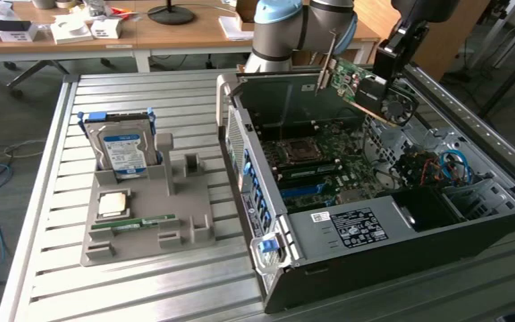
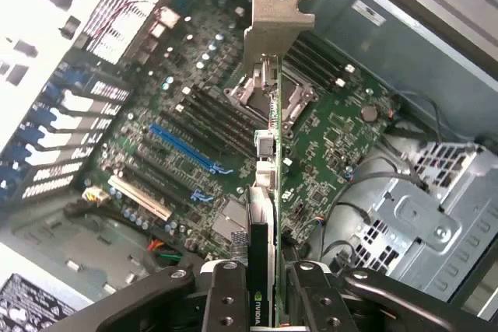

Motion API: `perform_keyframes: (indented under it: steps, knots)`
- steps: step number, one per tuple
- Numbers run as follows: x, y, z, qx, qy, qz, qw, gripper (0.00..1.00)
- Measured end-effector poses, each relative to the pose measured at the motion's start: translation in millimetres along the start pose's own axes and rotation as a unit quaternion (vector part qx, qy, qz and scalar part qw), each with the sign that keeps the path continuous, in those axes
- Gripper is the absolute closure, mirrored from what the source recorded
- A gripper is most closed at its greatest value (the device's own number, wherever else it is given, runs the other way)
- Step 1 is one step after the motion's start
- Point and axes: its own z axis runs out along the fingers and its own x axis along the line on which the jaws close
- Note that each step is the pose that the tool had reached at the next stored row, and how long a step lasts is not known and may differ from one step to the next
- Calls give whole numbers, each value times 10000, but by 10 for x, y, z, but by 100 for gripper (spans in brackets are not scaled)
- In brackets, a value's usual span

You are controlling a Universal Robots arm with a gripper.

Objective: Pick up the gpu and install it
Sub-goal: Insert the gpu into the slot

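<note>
— Over at two o'clock in the exterior view, above the aluminium table (image 1: 150, 282): what do you have?

— I have the open computer case (image 1: 271, 201) lying on its side with the motherboard (image 1: 329, 157) facing up. The gpu (image 1: 361, 84) hangs over the case's far end, tilted, directly below the gripper (image 1: 387, 77), which comes down on it from one o'clock.

— How is the gripper set?

— I read it as part-way closed and holding the gpu. In the wrist view the fingers (image 2: 226, 301) press on both faces of the card (image 2: 268, 192). It runs edge-on straight out from the gripper (image 2: 264, 289), its pale bracket (image 2: 276, 21) at the far end, with the motherboard (image 2: 194, 138) behind.

— Anything you can't make out?

— I can't tell which slot the card is over, nor whether its lower edge touches anything. The arm (image 1: 284, 33) is cut off at twelve o'clock. At nine o'clock from the case, the hard drive (image 1: 125, 149) stands in a grey fixture (image 1: 186, 221).
</note>
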Motion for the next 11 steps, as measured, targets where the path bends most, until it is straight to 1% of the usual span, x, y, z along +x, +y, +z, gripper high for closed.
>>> perform_keyframes:
  steps: [3, 6, 9, 11]
  knots:
    - [0, 0, 0, 9, 12, -247, 9997, 74]
    - [0, 0, 1, 17, 23, -490, 9988, 74]
    - [0, 0, 1, 25, 36, -737, 9973, 74]
    - [0, 0, 2, 30, 43, -898, 9959, 74]
